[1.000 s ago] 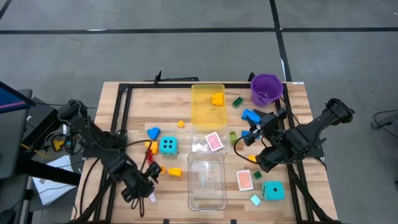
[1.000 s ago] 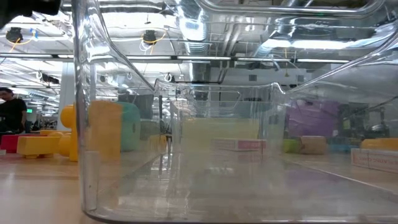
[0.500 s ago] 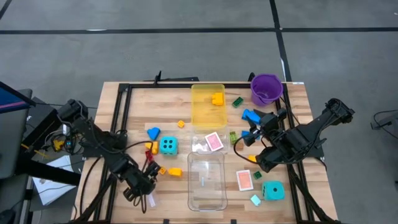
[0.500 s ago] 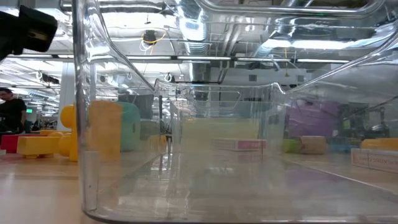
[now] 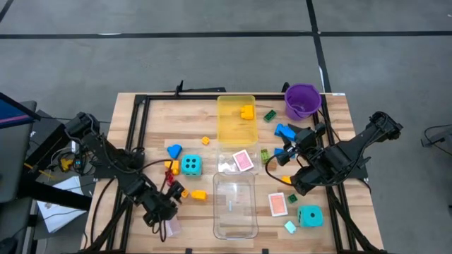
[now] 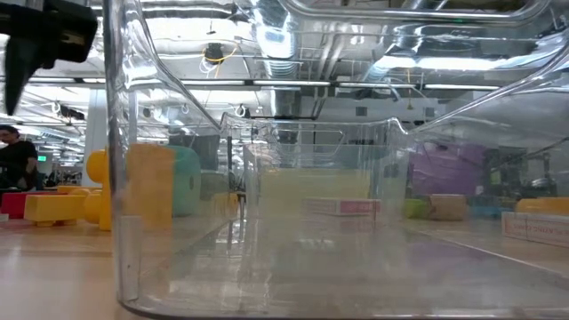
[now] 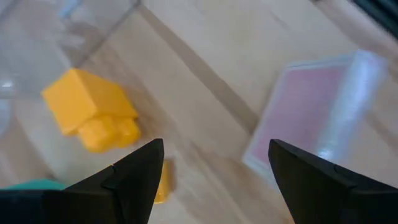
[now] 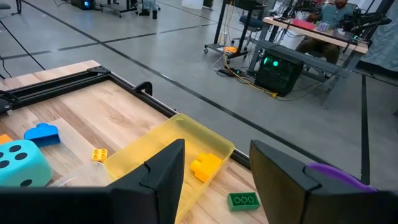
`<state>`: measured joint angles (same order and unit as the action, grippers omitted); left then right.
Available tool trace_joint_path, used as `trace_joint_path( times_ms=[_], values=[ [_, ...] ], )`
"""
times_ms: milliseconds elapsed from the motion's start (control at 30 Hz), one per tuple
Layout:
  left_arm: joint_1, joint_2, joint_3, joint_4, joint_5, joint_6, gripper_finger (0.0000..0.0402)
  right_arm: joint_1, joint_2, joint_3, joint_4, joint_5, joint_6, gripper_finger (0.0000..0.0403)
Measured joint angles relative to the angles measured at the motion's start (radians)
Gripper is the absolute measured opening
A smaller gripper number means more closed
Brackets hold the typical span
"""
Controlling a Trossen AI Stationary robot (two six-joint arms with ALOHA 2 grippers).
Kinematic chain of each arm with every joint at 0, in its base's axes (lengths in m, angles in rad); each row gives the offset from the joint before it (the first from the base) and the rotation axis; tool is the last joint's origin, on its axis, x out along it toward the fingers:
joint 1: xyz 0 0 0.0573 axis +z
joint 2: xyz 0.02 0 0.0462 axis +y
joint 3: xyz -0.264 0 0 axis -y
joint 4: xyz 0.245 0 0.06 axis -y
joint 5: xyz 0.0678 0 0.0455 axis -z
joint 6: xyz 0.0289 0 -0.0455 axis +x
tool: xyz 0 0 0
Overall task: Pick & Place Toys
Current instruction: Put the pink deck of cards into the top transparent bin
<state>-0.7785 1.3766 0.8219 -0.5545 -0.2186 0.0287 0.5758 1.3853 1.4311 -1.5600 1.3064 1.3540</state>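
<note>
Looking level across the table (image 5: 191,113), the clear tray (image 6: 267,222) filled nearly the whole low view, and everything behind its walls showed only as blurred colour. No readable writing appeared anywhere.

The yellow tray (image 5: 235,120) lay at the far middle with a yellow brick (image 5: 246,111) inside; the clear tray sat at the near middle. A purple bucket (image 5: 302,100) stood at the far right corner.

The right gripper (image 5: 285,151) hung above the table's right half, fingers spread and empty, near a blue piece (image 5: 284,130). The left gripper (image 5: 171,195) was low at the near left, fingers spread and empty, over an orange brick (image 7: 93,109) and a pink-backed card pack (image 7: 311,112).

One cyan die (image 5: 191,165) sat left of the trays, another (image 5: 309,216) at the near right beside a pink card (image 5: 277,204). A further card (image 5: 243,161) lay between the trays.
</note>
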Motion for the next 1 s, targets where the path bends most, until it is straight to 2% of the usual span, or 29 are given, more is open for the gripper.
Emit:
trace_joint_path(
  times_ms=[233, 367, 433, 567, 667, 767, 1000],
  values=[
    [0.023, 0.000, 0.000, -0.002, -0.021, 0.012, 0.0285, 0.000, 0.000, 0.000, 0.000, 0.000, 0.000, 0.0173],
    [0.023, 0.000, 0.000, -0.002, 0.097, -0.068, 0.0285, 0.000, 0.000, 0.000, 0.000, -0.001, 0.000, 0.0173],
    [0.021, 0.000, 0.000, -0.002, 0.121, -0.099, 0.0285, 0.000, 0.000, 0.000, 0.000, -0.001, 0.000, 0.0173],
    [0.010, 0.002, 0.000, 0.034, 0.114, -0.119, 0.0286, 0.000, 0.000, 0.000, 0.001, -0.009, 0.000, 0.0173],
    [-0.002, 0.026, 0.000, 0.096, 0.068, -0.120, 0.0289, 0.000, 0.000, 0.000, 0.001, -0.023, 0.000, 0.0173],
    [-0.017, 0.059, 0.012, 0.079, 0.033, -0.121, 0.0310, 0.000, 0.000, 0.000, 0.001, -0.026, 0.000, 0.0173],
    [-0.056, 0.111, 0.071, 0.014, 0.007, -0.162, 0.0394, -0.005, 0.000, 0.000, 0.008, -0.033, 0.008, 0.0173]
  ],
)
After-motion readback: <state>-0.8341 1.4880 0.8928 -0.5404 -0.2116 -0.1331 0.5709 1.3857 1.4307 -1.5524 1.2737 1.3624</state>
